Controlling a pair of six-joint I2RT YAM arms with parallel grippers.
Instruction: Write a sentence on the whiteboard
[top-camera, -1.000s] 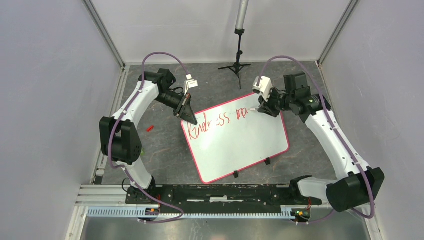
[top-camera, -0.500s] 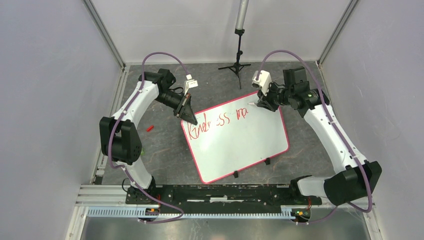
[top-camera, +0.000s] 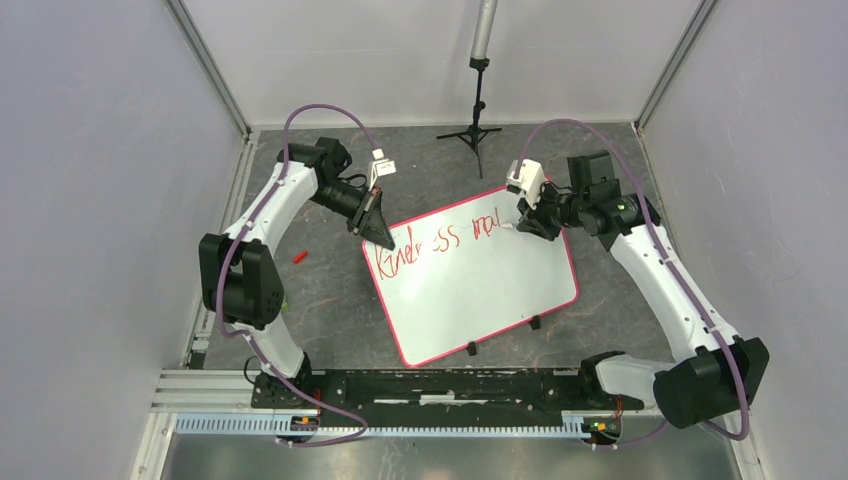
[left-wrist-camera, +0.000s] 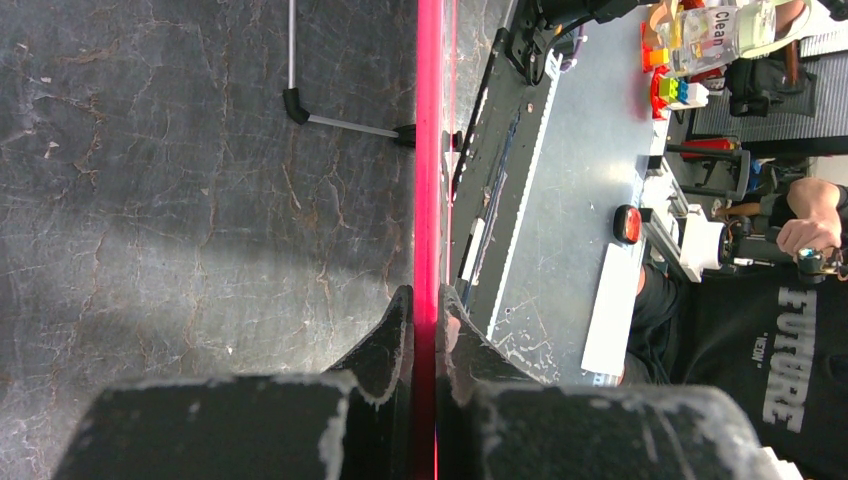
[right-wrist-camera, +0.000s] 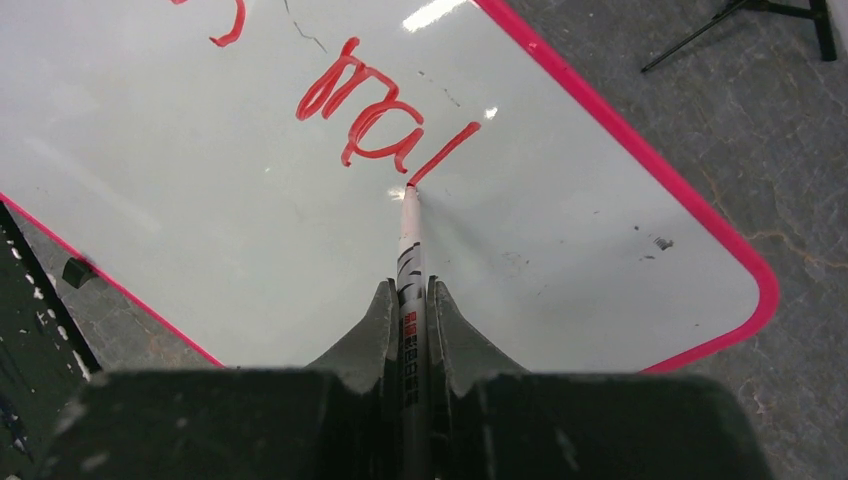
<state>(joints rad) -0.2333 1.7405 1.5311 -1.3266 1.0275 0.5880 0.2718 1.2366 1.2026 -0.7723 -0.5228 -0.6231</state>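
Observation:
The whiteboard lies tilted on the dark mat, red-pink rimmed. The sentence in red reads about "Kindness mat" along its far edge. My left gripper is shut on the board's far-left rim, which shows edge-on as a red strip in the left wrist view. My right gripper is shut on a white marker. The marker's tip touches the board at the foot of a fresh slanted stroke after "ma".
A small red marker cap lies on the mat left of the board. A black tripod stand stands at the back. Two black clips sit on the board's near edge. Grey walls enclose both sides.
My right gripper moved the marker up toward the board's far edge and back down, drawing a new slanted stroke after "ma". The left gripper and the board have not moved.

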